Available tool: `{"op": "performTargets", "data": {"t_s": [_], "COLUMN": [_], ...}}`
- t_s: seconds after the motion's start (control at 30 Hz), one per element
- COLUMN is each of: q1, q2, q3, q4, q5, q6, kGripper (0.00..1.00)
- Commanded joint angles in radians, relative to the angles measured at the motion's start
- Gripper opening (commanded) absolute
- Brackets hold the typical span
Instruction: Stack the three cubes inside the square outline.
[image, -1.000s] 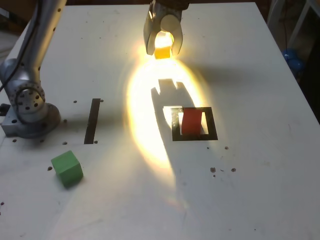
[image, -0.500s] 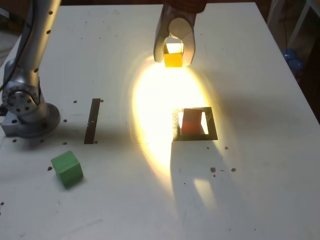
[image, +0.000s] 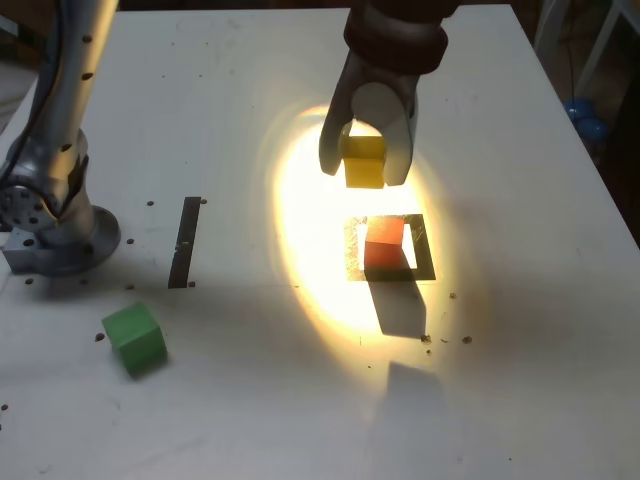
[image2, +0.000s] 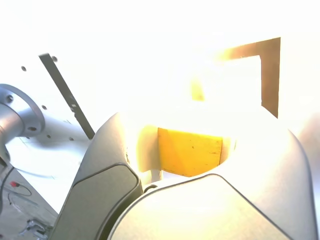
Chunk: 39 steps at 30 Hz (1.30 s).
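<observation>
Gripping the yellow cube (image: 364, 162), the claw (image: 366, 180) hangs near the red cube (image: 384, 242), which sits inside the outline (image: 428, 250). Toward eight o'clock on the speckled white table (image: 250, 420) lies the green cube (image: 135, 338); blue objects (image: 587, 122) show beyond, at two o'clock.

no readable text, no labels, no brands, no numbers, no signs

Exterior view looks down across the whole tabletop; wrist view peers closely past the pincer (image: 366, 172), both sharing the outline (image: 426, 262).
</observation>
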Motion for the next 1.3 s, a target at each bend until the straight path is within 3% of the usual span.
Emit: {"op": "performTargets", "data": {"t_s": [0.0, 0.5, 0.93, 1.0, 1.17, 1.27], "q1": [-0.014, -0.059, -0.063, -0.063, -0.063, -0.063], "q2": [0.011, 0.097, 0.129, 0.131, 0.131, 0.131], "q3": [-0.006, -0.061, -0.069, -0.068, -0.060, -0.057], "q4": [0.007, 0.004, -0.005, -0.007, -0.010, -0.010], "q5": [-0.005, -0.039, -0.046, -0.044, -0.044, -0.044], "q6": [-0.010, -0.023, -0.025, -0.022, -0.016, -0.016], "kGripper": [0.29, 0.29, 0.31, 0.43, 0.93, 1.00]}}
